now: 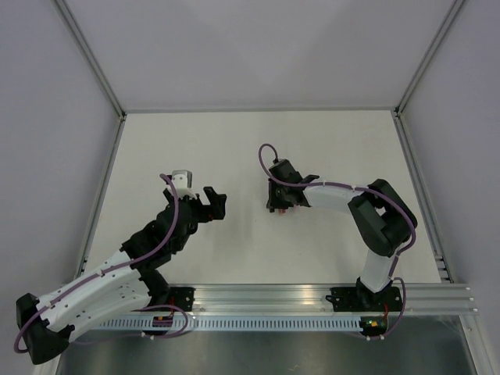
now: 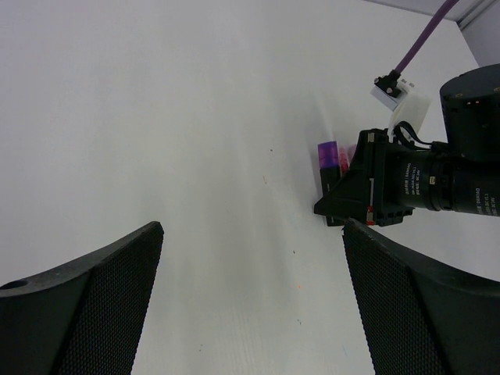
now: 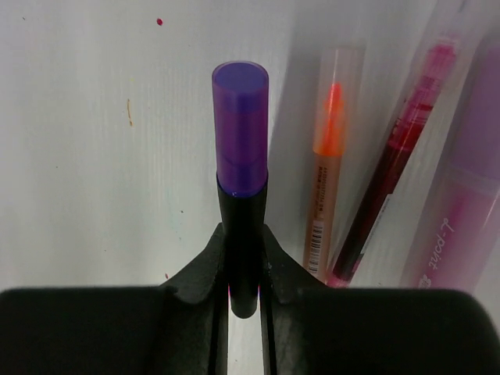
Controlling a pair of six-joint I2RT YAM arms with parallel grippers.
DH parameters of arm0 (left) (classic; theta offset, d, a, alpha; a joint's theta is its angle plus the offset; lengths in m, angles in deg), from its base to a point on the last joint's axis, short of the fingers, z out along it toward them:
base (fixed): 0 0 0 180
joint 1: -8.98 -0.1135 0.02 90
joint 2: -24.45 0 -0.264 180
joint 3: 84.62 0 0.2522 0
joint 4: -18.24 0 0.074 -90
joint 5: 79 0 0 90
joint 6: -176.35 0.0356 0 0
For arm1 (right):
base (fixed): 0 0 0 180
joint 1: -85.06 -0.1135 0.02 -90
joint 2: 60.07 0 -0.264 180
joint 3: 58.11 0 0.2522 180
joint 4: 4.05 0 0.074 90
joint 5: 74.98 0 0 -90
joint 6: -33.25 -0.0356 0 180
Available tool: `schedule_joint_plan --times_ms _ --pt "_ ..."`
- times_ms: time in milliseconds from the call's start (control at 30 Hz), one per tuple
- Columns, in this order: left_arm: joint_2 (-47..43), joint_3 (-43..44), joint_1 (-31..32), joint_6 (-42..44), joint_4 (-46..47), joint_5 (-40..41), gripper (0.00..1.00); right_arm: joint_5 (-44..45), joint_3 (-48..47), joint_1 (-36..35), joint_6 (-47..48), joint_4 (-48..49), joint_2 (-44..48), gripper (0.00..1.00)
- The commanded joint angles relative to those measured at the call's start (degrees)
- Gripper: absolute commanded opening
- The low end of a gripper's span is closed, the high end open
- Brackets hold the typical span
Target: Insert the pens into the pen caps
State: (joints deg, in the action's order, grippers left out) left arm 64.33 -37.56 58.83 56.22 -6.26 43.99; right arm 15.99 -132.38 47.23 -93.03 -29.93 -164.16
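My right gripper (image 3: 242, 234) is shut on the dark navy pen (image 3: 242, 234), which points away from the camera. The light purple cap (image 3: 240, 129) sits on the pen's far end. Right of it on the table lies the slimmer pink-red pen (image 3: 391, 164); a wider translucent pink piece (image 3: 465, 203) lies at the frame edge, and I cannot tell whether it is the pink cap. In the top view the right gripper (image 1: 278, 201) is low over the table centre. My left gripper (image 1: 212, 201) hangs open to its left, its jaws (image 2: 251, 226) holding nothing. From there the purple cap (image 2: 328, 155) shows beside the right gripper.
A translucent marker with an orange tip (image 3: 332, 148) lies between the held pen and the pink-red pen. Grey walls with metal rails enclose the white table (image 1: 234, 148) on three sides. The arm bases stand on a rail (image 1: 312, 301) at the near edge.
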Motion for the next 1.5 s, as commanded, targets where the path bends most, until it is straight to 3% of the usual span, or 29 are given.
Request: schedule_joint_plan --times_ms 0,100,300,567,633,700,833,1133,1467 --pt "0.46 -0.43 -0.19 2.44 1.43 1.90 1.00 1.66 0.83 -0.67 -1.17 0.60 -0.76 0.20" --pt "0.55 -0.60 -0.19 2.62 1.60 1.99 1.00 1.31 1.36 -0.85 -0.64 1.39 0.03 0.32" --pt "1.25 -0.78 -0.19 2.97 2.22 1.72 1.00 2.71 -1.18 -0.85 1.02 -2.19 2.75 0.41" --pt "1.78 -1.31 -0.19 4.90 4.23 -0.82 1.00 4.12 -7.07 -0.59 4.98 -9.58 10.04 0.44" --pt "1.96 -1.57 -0.19 5.43 5.11 -2.93 1.00 4.22 -6.90 -0.58 6.21 -9.77 12.15 0.59" --pt "2.57 -1.57 -0.19 6.05 6.08 -4.24 1.00 3.95 -4.80 -0.50 8.23 -7.76 15.84 0.85" --pt "3.01 -1.66 -0.19 6.92 7.58 -9.51 1.00 5.43 4.58 -0.58 9.64 -0.81 26.71 0.98" --pt "-5.15 -5.26 -0.19 8.25 12.67 -16.29 1.00 16.95 16.11 -0.58 8.32 6.67 45.98 0.98" --pt "-7.80 -6.40 -0.19 7.89 13.38 -17.70 1.00 17.14 19.02 -0.58 10.25 9.04 49.86 0.98"
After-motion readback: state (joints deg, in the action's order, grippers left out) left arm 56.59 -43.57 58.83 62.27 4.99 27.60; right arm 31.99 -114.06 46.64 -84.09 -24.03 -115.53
